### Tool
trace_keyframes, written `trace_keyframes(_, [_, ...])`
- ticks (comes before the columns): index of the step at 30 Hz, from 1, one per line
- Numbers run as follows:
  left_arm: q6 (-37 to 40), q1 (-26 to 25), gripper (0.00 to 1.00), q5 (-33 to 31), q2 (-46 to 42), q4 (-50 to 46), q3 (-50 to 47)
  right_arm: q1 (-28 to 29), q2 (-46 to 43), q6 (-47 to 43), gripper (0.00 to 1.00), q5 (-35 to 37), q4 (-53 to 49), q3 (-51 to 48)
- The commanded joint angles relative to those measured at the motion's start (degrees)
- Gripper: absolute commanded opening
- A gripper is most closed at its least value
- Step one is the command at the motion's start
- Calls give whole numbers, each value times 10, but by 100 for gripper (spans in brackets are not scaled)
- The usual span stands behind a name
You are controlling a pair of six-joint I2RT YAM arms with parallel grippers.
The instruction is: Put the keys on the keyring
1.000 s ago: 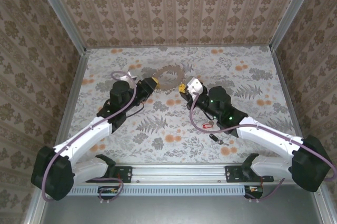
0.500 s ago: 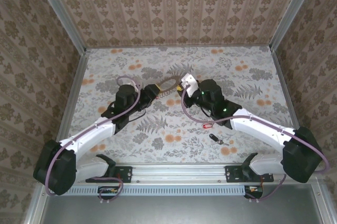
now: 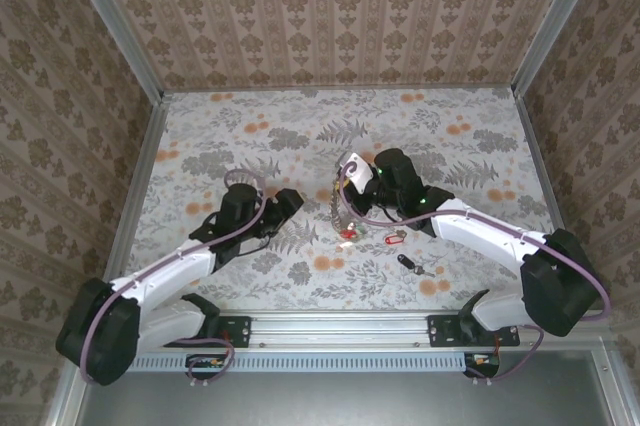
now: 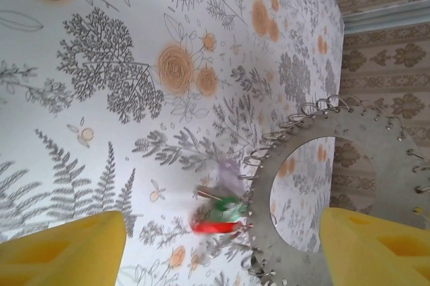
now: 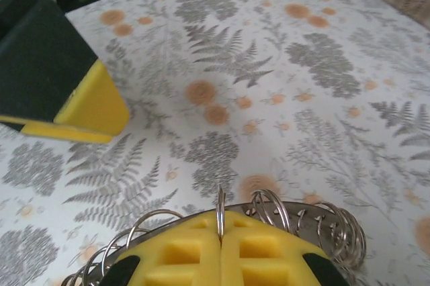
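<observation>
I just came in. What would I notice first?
The big round grey metal keyring edged with wire loops, pinched by the right gripper over the middle of the floral table. Tiny red and green keys cluster at its rim, and the left gripper gapes open facing it.

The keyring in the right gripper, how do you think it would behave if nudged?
The keyring looks like a thin flat plate, so it is probably stiff. The right gripper pinches only its rim, so it may pivot if nudged. The wire loops along its edge and the hanging keys would likely swing or snag.
</observation>
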Motion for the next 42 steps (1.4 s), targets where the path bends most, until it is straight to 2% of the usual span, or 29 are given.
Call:
trace_keyframes(1, [87, -4, 76, -7, -67, -41, 2, -6, 1, -47, 0, -98, 17, -6])
trace_keyframes(7, [367, -5, 70, -11, -156, -48, 15, -7, -20, -118, 0, -166, -8, -5])
trace_keyframes(10, [509, -5, 66, 32, -183, -17, 3, -7, -28, -159, 0, -197, -24, 0])
trace_keyframes(13, [631, -4, 60, 72, -193, -7, -3, -7, -15, -200, 0, -203, -80, 29])
trace_keyframes(18, [771, -3, 58, 137, -163, -5, 13, -6, -18, -241, 0, -212, -111, 51])
trace_keyframes(21, [791, -2, 55, 171, -120, 1, 32, -1, -22, -268, 0, -185, -111, 54])
trace_keyframes(23, [806, -2, 46, 208, -81, 8, 45, -6, -3, -229, 0, -152, -149, 86])
trace_keyframes(27, [816, -3, 42, 254, -33, 39, 54, -43, 92, -108, 0, -301, -294, 203])
trace_keyframes(28, [817, -3, 42, 255, -32, 42, 55, -43, 118, -102, 0, -310, -342, 238])
trace_keyframes(30, [818, -6, 42, 237, -32, 53, 49, -53, 177, 4, 0, -267, -411, 311])
trace_keyframes(33, [816, -9, 38, 195, -50, 51, 36, -83, 272, 74, 0, -356, -525, 400])
trace_keyframes(35, [808, -10, 38, 175, -72, 47, 25, -84, 304, 93, 0, -369, -565, 434])
trace_keyframes(37, [804, -11, 37, 160, -96, 40, 12, -82, 290, 116, 0, -366, -528, 418])
trace_keyframes(38, [804, -12, 37, 157, -114, 33, 9, -76, 271, 108, 0, -334, -506, 402])
trace_keyframes(40, [809, -13, 37, 154, -144, 10, 8, -52, 205, 50, 0, -269, -432, 341])
trace_keyframes(42, [814, -14, 35, 141, -179, -9, 7, -28, 121, -13, 0, -216, -314, 248])
